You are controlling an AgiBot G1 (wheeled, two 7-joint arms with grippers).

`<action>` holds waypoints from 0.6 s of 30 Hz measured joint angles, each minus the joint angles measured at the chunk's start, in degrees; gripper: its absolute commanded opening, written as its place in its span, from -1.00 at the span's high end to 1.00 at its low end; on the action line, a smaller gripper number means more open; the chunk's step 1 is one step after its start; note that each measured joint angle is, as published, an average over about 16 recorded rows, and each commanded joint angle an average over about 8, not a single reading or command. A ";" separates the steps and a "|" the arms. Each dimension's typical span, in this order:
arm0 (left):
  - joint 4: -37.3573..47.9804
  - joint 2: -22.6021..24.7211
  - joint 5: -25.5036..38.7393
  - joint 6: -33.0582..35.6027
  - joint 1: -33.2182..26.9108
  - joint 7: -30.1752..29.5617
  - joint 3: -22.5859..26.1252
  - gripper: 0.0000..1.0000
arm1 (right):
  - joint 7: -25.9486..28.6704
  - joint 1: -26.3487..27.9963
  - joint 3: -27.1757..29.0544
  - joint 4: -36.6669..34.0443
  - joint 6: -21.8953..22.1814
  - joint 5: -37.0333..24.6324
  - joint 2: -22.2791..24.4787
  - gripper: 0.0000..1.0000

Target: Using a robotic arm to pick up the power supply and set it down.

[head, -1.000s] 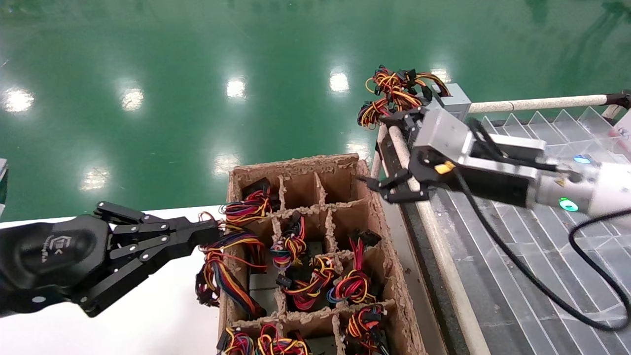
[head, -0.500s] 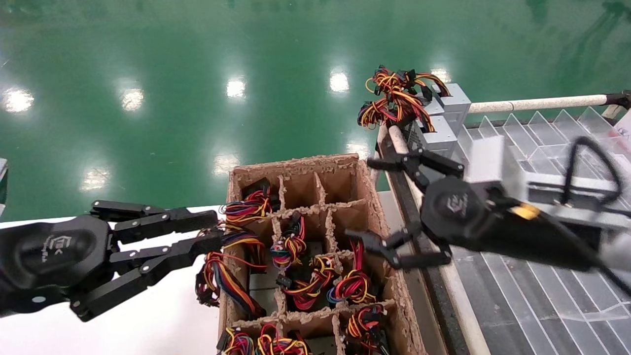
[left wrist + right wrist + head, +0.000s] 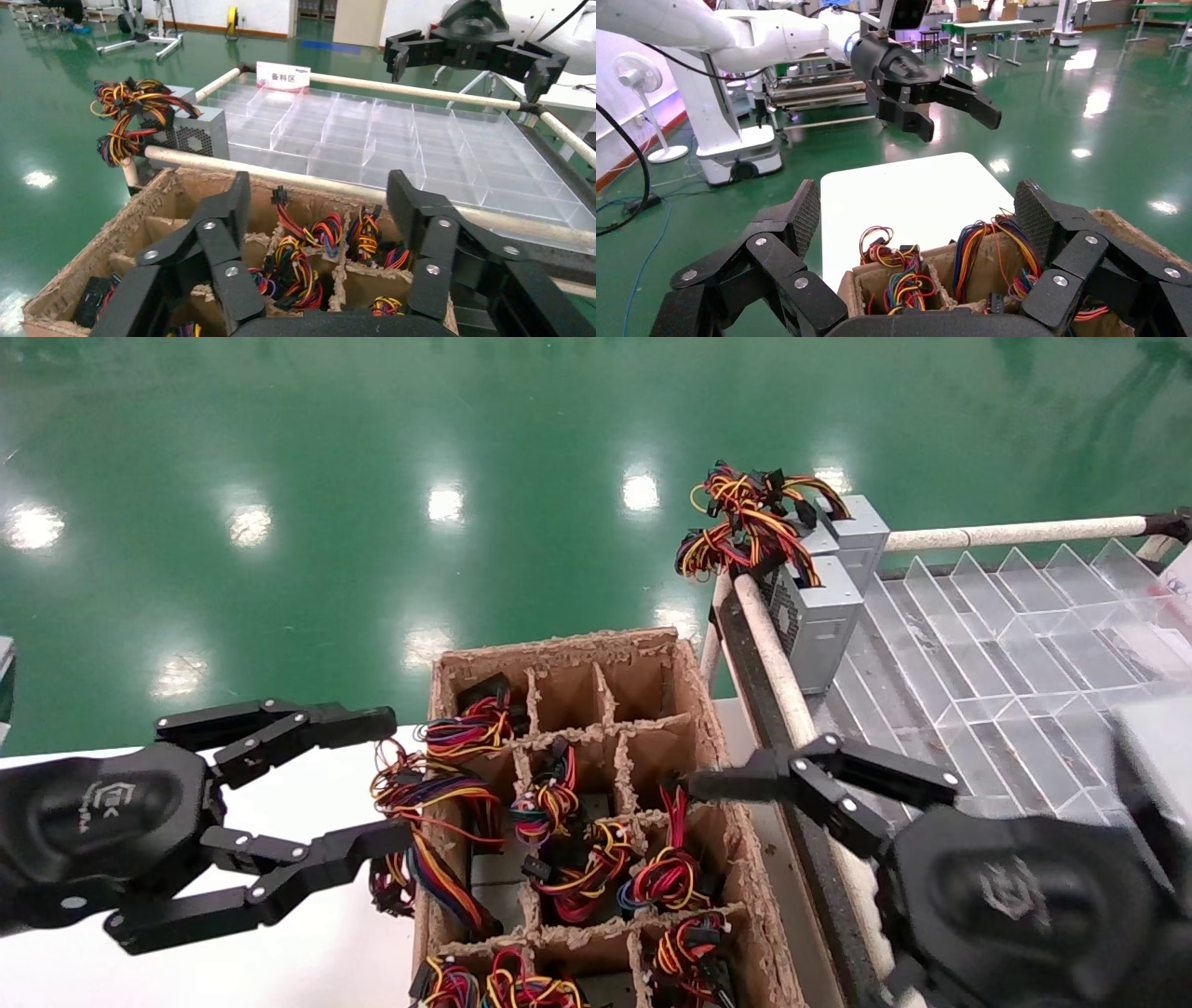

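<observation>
Power supply [image 3: 819,621] silver-grey, upright (vented, perhaps), wires [image 3: 745,519] bunched

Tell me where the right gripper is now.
In the head view, the right gripper hangs open, low on the right, at the cardboard box's right wall.

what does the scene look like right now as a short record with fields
left claw: open, at the left side of the cardboard box, holding nothing
right claw: open, above the box's right edge, holding nothing
power supply: standing on the clear divider tray at its far left corner, beside a second unit, wires hanging over the rail
box contents: wire bundles in most cells, far cells look vacant
task state: one unit set down, nothing gripped
</observation>
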 measured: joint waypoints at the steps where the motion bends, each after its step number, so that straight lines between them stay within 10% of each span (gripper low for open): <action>1: 0.00 0.00 0.00 0.00 0.00 0.00 0.00 -1.00 | 0.18 -0.19 0.10 0.15 -0.28 0.38 0.16 -1.00; 18: 0.00 0.00 0.00 0.00 0.01 0.00 0.00 -1.00 | 0.11 -0.08 0.04 0.03 -0.08 0.11 0.07 -1.00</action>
